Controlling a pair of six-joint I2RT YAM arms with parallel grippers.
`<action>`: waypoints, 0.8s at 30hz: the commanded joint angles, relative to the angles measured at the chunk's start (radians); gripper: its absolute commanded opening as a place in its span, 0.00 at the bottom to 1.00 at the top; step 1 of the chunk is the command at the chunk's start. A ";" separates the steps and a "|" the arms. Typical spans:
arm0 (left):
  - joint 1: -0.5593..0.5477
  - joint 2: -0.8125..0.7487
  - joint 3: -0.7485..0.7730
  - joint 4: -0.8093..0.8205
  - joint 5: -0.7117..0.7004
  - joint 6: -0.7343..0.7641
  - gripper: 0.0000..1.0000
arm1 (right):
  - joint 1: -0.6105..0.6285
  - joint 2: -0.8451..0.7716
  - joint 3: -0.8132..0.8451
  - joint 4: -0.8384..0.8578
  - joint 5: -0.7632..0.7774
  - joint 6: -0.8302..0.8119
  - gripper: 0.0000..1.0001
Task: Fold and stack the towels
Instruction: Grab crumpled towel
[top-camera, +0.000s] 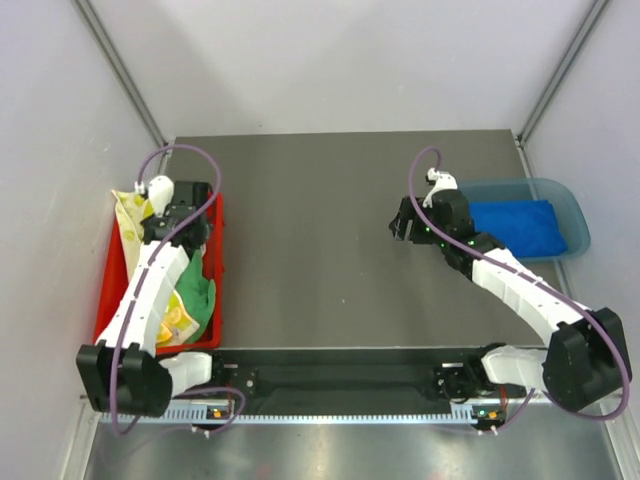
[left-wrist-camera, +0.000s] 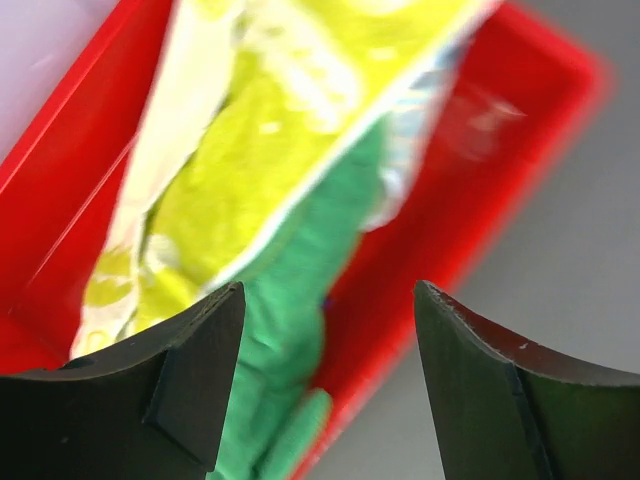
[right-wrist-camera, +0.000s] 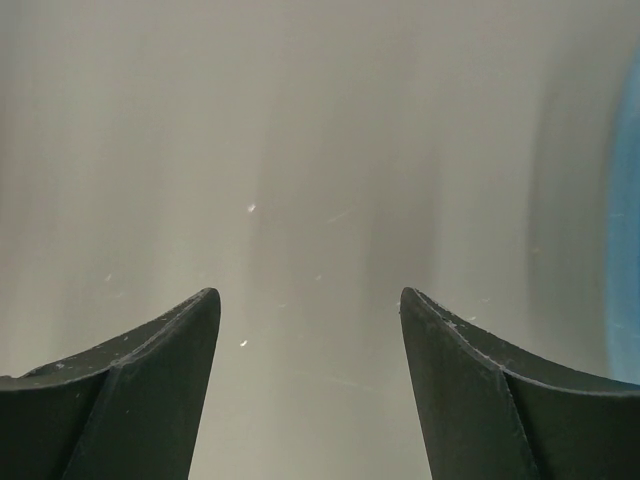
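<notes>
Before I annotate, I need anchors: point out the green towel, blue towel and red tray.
green towel (top-camera: 200, 292): top view, bunched middle.
blue towel (top-camera: 515, 226): top view, flat centre.
red tray (top-camera: 105, 312): top view, left wall.

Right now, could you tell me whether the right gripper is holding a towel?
No, the right gripper stands open, with only bare table showing in the gap.

tray (top-camera: 107, 288): bright red
patterned towel (top-camera: 128, 215): pale yellow with yellow-green patches
green towel (top-camera: 200, 295): plain green
blue towel (top-camera: 512, 228): plain deep blue
bin (top-camera: 578, 225): see-through light blue
worktop (top-camera: 320, 250): dull grey
</notes>
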 joint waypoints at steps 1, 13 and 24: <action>0.141 0.040 -0.065 -0.008 0.053 -0.041 0.73 | 0.017 -0.058 -0.016 0.071 -0.095 -0.006 0.73; 0.341 0.152 -0.164 0.019 0.111 -0.079 0.71 | 0.017 -0.087 -0.044 0.067 -0.110 -0.023 0.73; 0.393 0.157 -0.185 0.047 0.168 -0.072 0.60 | 0.017 -0.089 -0.064 0.071 -0.090 -0.023 0.73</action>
